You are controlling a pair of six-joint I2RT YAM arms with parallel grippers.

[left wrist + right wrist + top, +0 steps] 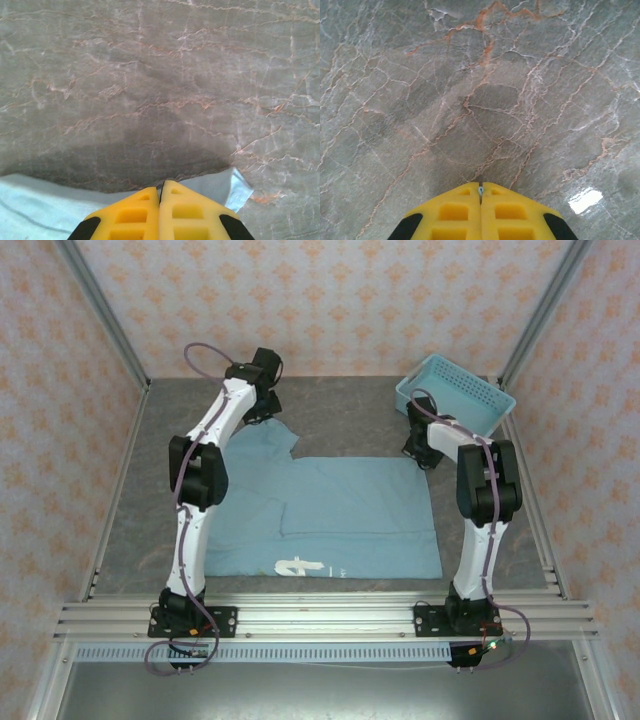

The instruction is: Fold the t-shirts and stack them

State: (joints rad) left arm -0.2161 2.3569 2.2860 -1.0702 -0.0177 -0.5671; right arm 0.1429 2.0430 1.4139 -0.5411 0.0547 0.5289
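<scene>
left gripper: upper left of centre in the top view, raised above the table at the far-left sleeve corner. In the left wrist view its yellow fingers are pressed tight together with the cloth edge running under the tips, so it is pinching the shirt.
t-shirt: a light teal-blue short-sleeved cloth t-shirt spread flat across the middle of the frame between the two arms. A strip of it also shows along the bottom of the left wrist view (one corner curls up at lower right).
lettering: bold white print at the shirt's near edge, lower centre.
right gripper: right of centre, at the shirt's far-right corner. In the right wrist view the fingers are closed tip to tip with a teal sliver caught in the seam.
basket: a rigid light-blue plastic lattice basket, upper right, apart from the shirt.
table: grey marble-veined top under everything.
</scene>
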